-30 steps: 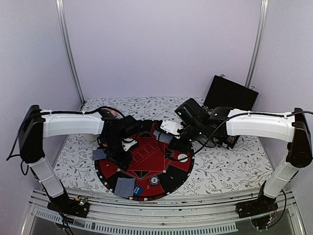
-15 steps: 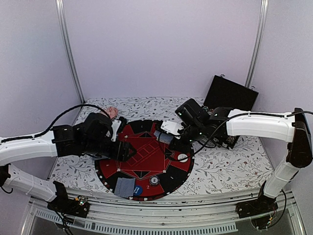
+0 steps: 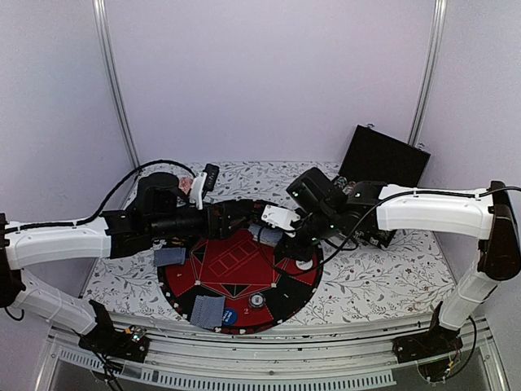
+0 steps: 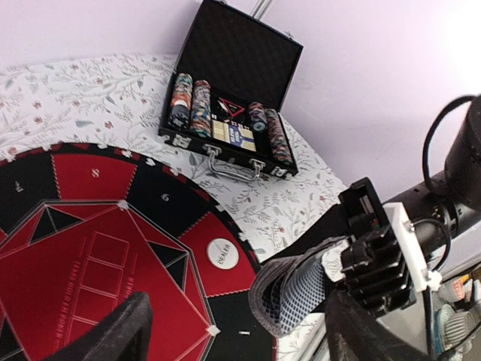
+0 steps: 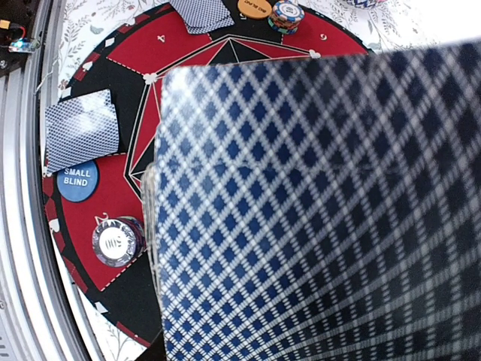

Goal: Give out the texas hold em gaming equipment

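The right gripper [image 4: 340,275] was clamped on a deck of cards [image 4: 291,292], its grey-blue diamond backs showing and the stack bowed, held just above the far right part of the round mat [image 3: 183,285]. The left gripper [image 3: 244,213] hovered over the mat's far edge, just beside the deck, its fingers [image 4: 124,331] spread wide with nothing between them. On the mat's near edge lay a small pile of cards [image 3: 207,310], face down, with the blue Small Blind disc [image 3: 229,316] just beside it and a short chip stack [image 3: 257,300] a little further right. A second pile of cards [image 3: 169,257] rested at the mat's left edge. The white Dealer disc [image 3: 304,263] sat on the mat's right side. Off the mat, to its far right, stood the open black case [image 3: 383,159] with rows of striped chips [image 4: 197,105] in it
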Motion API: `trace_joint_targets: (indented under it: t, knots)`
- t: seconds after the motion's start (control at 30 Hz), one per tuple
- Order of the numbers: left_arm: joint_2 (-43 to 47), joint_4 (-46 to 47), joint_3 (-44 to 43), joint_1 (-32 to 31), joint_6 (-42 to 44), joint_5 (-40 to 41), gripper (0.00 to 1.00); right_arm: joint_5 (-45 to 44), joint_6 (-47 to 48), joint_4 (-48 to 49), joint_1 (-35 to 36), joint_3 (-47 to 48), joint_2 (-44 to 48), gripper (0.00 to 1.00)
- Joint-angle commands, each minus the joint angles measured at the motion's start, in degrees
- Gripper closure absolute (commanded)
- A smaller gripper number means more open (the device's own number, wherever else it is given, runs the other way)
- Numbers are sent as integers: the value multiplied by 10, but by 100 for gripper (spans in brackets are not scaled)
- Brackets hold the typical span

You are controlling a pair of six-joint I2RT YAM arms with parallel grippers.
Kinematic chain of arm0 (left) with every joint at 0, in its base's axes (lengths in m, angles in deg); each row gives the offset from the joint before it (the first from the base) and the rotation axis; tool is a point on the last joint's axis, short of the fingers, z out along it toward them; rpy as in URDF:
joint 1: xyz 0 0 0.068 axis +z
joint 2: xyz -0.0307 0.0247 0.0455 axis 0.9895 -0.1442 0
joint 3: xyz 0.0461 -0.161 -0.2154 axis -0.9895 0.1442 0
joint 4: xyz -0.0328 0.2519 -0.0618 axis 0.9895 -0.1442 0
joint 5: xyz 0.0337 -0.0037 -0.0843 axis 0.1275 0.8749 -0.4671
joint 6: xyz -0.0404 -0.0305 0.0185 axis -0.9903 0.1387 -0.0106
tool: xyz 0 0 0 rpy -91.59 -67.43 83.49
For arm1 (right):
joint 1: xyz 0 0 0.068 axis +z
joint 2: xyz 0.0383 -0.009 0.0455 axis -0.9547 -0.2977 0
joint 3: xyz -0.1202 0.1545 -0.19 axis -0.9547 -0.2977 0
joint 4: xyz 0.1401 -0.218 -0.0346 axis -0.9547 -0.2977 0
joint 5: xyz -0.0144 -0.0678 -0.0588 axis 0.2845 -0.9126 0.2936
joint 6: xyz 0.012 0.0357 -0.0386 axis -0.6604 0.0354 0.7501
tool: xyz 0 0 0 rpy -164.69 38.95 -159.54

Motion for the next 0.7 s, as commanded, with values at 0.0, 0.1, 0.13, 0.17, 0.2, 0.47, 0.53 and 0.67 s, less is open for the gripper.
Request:
trace_joint_targets:
  t: [0.0, 0.1, 0.13, 0.17, 0.2, 0.47, 0.53, 0.67]
  knots:
    - [-4, 49, 3, 21, 8, -55, 27, 12, -14, 6, 7, 28, 12, 60]
    - [-7, 71, 15, 30, 3, -73, 32, 11, -14, 3, 8, 33, 6, 60]
    - [-12, 74, 16, 32, 3, -79, 32, 10, -14, 3, 8, 36, 5, 60]
    - [-17, 77, 15, 32, 6, -91, 31, 10, -14, 3, 8, 37, 4, 60]
    - [-24, 78, 13, 32, 9, -101, 30, 9, -13, 3, 8, 39, 2, 60]
    - [-65, 80, -2, 33, 22, -122, 30, 18, -7, -6, 9, 62, -16, 60]
    - [-65, 71, -9, 34, 27, -111, 34, 16, -6, -9, 9, 64, -19, 60]
    - [-57, 55, -10, 35, 35, -98, 44, 13, -5, -14, 8, 64, -19, 60]
